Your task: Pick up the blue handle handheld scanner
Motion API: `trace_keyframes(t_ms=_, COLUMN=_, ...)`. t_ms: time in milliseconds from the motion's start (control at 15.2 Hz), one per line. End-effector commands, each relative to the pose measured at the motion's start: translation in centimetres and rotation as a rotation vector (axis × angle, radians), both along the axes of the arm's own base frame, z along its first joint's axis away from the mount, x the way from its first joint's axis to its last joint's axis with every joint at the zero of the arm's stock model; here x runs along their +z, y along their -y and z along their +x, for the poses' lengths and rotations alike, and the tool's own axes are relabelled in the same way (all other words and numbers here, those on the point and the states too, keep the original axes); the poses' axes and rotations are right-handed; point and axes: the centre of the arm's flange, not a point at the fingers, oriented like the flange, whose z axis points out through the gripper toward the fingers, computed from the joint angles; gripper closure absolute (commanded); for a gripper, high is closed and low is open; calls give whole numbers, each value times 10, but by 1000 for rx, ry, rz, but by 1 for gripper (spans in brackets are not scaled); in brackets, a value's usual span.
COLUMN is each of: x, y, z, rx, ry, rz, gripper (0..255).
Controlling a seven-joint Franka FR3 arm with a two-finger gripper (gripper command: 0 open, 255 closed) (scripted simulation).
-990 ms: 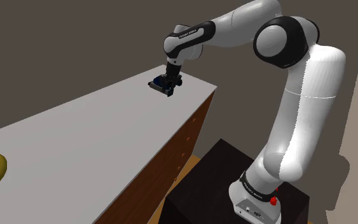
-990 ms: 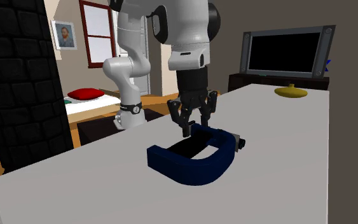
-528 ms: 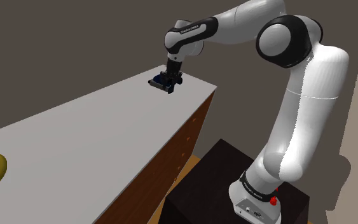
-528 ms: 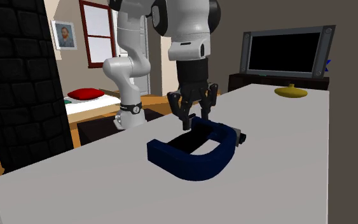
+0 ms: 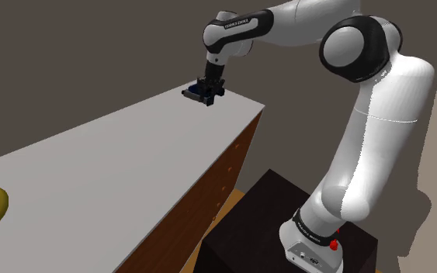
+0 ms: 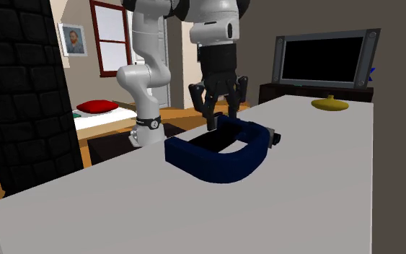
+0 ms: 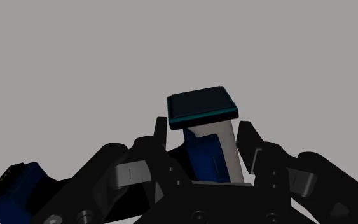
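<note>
We find the gripper (image 6: 221, 121) clenched on the blue-handled handheld scanner (image 6: 215, 162). In the wrist view its black fingers (image 7: 147, 156) clasp the scanner's pale body from both sides. In the shoulder view the scanner is at the far corner of the grey tabletop (image 5: 108, 178). It hangs clear of that surface. A yellow object (image 6: 329, 104) lies well apart.

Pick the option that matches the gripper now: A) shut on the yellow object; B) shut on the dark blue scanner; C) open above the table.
B: in the wrist view the gripper clasps the dark blue scanner between its black fingers.
</note>
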Motion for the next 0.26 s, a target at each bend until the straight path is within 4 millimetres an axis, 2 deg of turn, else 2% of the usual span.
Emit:
trace_keyframes(t_ms=0, x=12, y=0, z=1, rx=0, ry=1, rz=0, gripper=255)
trace_keyframes(t_ms=198, x=18, y=0, z=1, rx=0, ry=1, rz=0, gripper=255)
